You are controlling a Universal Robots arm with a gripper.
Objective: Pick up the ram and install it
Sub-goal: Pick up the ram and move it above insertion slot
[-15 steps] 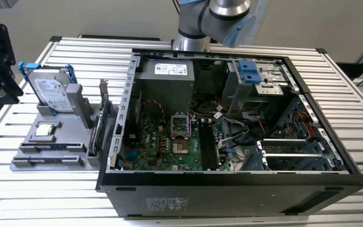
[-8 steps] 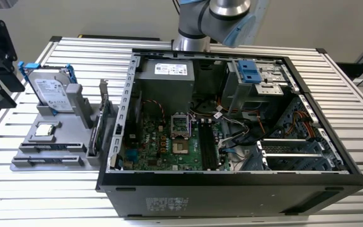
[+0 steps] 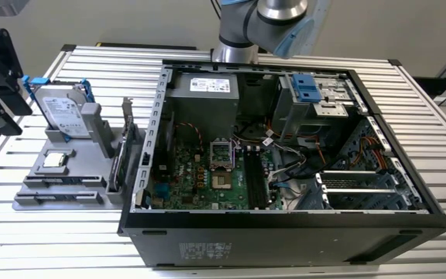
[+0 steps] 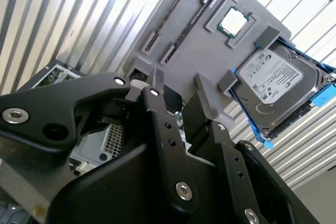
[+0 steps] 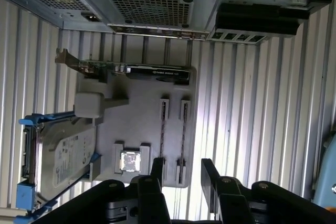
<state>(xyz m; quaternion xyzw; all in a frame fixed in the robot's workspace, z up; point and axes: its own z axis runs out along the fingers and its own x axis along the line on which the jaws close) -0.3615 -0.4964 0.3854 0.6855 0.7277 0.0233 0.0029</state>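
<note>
Ram (image 5: 183, 140) sits slotted in the grey holder (image 5: 136, 129) (possibly 2 sticks; only thin lines visible), beside the open computer case (image 3: 285, 232). Gripper (image 5: 184, 174) hovers apart from it, fingers spread, holding nothing.

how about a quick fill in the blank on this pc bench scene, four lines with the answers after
1. The gripper is ___ and holds nothing.
2. The hard drive sits in a ___ frame.
3. In the exterior view, the grey holder stands at the ___ of the computer case.
4. The ram lies in the grey holder, ___ the computer case (inside or outside).

Missing words: open; blue; left; outside
</note>
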